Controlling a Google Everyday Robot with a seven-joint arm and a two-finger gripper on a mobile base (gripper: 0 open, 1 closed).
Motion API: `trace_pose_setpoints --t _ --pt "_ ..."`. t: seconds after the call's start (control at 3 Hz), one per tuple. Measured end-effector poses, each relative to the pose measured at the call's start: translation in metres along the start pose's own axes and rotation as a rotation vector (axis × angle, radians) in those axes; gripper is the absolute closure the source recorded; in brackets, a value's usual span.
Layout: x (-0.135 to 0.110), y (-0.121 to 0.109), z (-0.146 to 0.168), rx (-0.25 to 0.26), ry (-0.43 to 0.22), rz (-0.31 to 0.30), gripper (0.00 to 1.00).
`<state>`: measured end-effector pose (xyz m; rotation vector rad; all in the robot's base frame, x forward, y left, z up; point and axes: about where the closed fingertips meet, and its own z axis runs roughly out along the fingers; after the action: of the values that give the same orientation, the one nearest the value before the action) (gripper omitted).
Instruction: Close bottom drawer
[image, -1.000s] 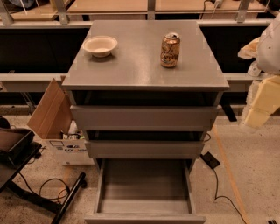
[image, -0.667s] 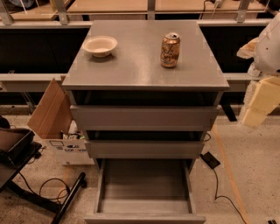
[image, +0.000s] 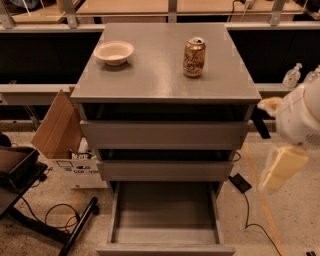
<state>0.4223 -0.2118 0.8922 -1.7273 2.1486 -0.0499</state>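
The bottom drawer (image: 165, 220) of the grey cabinet (image: 165, 75) is pulled far out, and its shallow grey box is empty. Its flat front (image: 165, 249) lies at the lower edge of the view. The two drawers above it, the middle one (image: 165, 170) and the top one (image: 165, 135), stick out only a little. My gripper (image: 282, 169) hangs at the right of the cabinet, level with the middle drawer and apart from it, below the white arm (image: 302, 115). It touches nothing.
A cream bowl (image: 114, 52) and a drink can (image: 194, 57) stand on the cabinet top. A cardboard box (image: 62, 135) leans at the left, beside a black stand (image: 30, 200) with cables. A black plug and cable (image: 241, 184) lie on the floor at the right.
My arm and gripper have moved down and a little to the left, closer to the cabinet's right side. The drawers, bowl and can have not moved.
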Motion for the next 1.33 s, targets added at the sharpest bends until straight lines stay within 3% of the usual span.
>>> trace_pose_setpoints --t 0.67,1.0,1.33 --pt "0.047 0.072 0.15 -0.062 -0.033 -0.014 0.0" --pt "0.06 0.089 0.22 -0.017 -0.037 0.009 0.0" --pt "0.053 0.073 0.215 0.041 -0.055 0.006 0.0"
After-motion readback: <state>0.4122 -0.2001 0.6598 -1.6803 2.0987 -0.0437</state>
